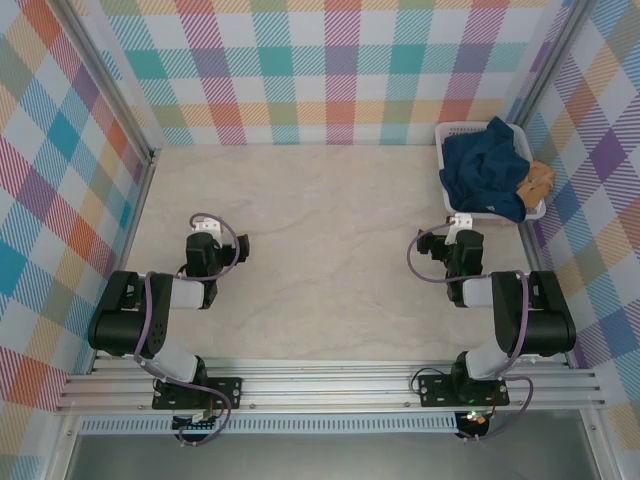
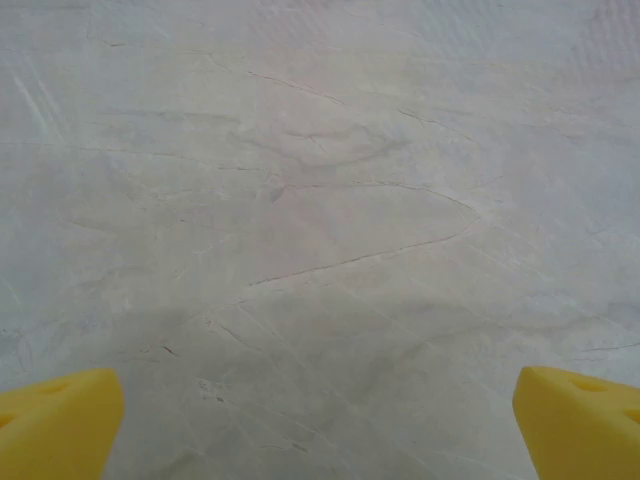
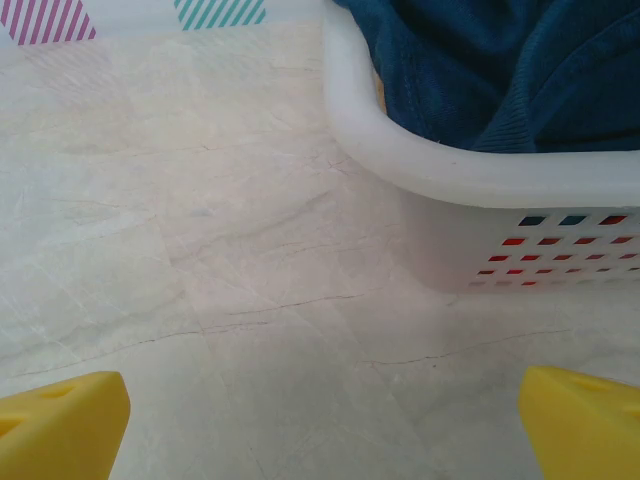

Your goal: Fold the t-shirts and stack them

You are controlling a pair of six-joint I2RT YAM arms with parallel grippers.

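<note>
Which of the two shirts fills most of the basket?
The navy blue t-shirt: it sprawls across most of the basket, while the tan-orange t-shirt only peeks out at the right edge.

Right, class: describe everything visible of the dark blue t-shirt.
The dark blue t-shirt is soft knit cloth, crumpled and unfolded, heaped in the white slotted basket at the table's far right corner. It drapes over part of the basket's near rim; a tan-orange shirt touches its right side.

No legible text, label, brand or number anywhere.
</note>
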